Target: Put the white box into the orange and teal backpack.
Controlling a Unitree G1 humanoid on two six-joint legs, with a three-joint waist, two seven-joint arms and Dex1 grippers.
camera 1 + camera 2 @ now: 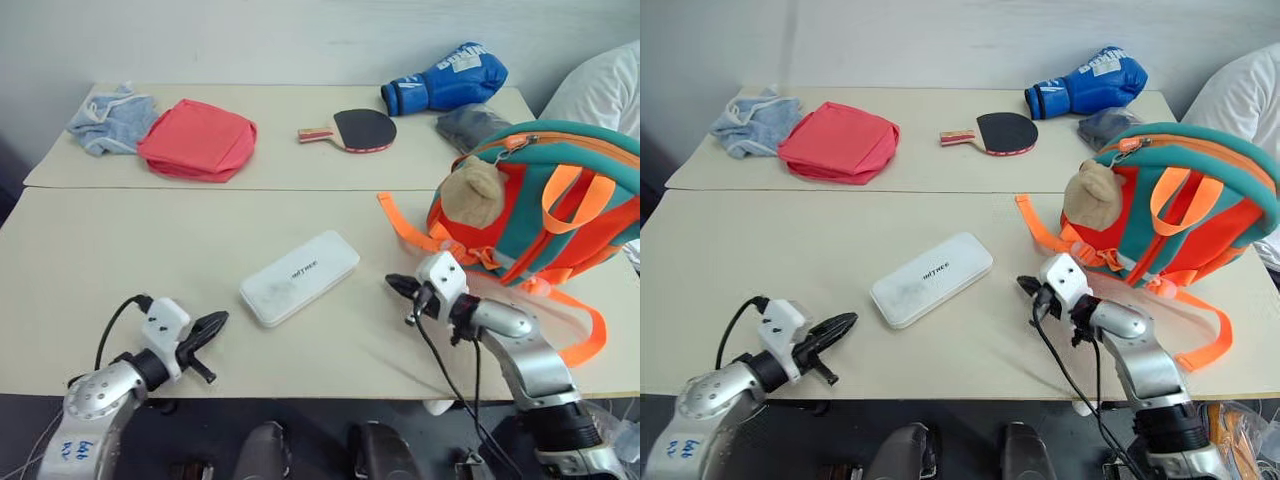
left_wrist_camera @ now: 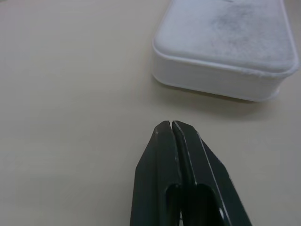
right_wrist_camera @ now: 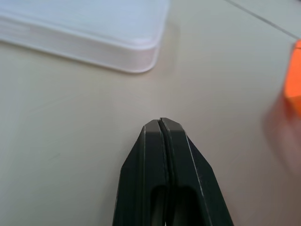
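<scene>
Here, in the left eye view, the white box (image 1: 299, 277) lies flat at the centre of the worktop (image 1: 120, 240), with the orange and teal backpack (image 1: 560, 200) standing at the right edge of the frame. The left hand (image 1: 212, 324) sits lower left of the box and the right hand (image 1: 397, 285) just right of it, neither touching.

In the left wrist view, the left hand's fingers (image 2: 162, 155) are pressed together, empty, with the box's short end in the upper right.

In the right wrist view, the right hand is likewise closed on nothing (the box's corner sits upper left).

Both hands would probably press the box's two ends evenly, keeping it level.
</scene>
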